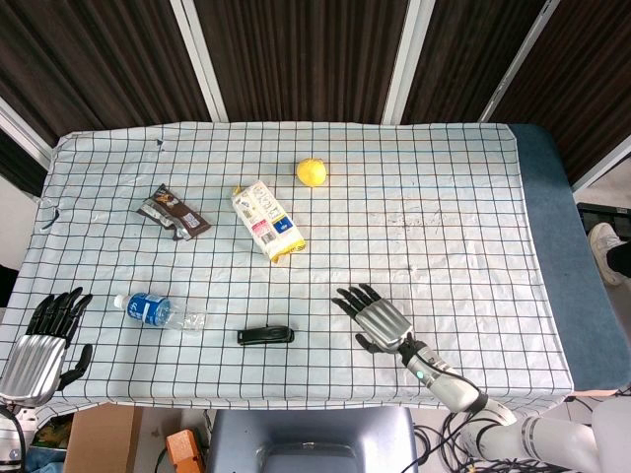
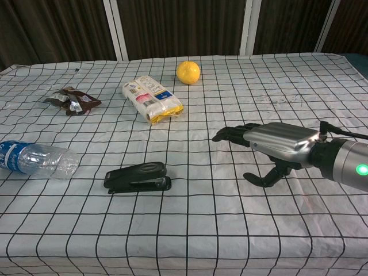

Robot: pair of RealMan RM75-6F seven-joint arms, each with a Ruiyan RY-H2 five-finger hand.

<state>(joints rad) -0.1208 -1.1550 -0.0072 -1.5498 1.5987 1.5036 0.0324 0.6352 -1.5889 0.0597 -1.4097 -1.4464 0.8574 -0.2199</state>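
A: Stapler (image 1: 265,335), black, lies flat at lower centre of the head view, just left of the right hand (image 1: 377,317). Touching?

B: No, apart. Right hand is low, palm down over the checked tablecloth (image 1: 463,227), fingers stretched out and spread, holding nothing.

A: Left hand (image 1: 44,340)?

B: Lower left edge of frame, over the table corner, fingers apart, nothing in it. Water bottle (image 1: 156,310) lies on its side near it.

A: Further out?

B: Snack pack (image 1: 267,221), white and yellow, mid-frame; lemon (image 1: 312,172) just above it; brown wrapper (image 1: 174,213) at upper left.
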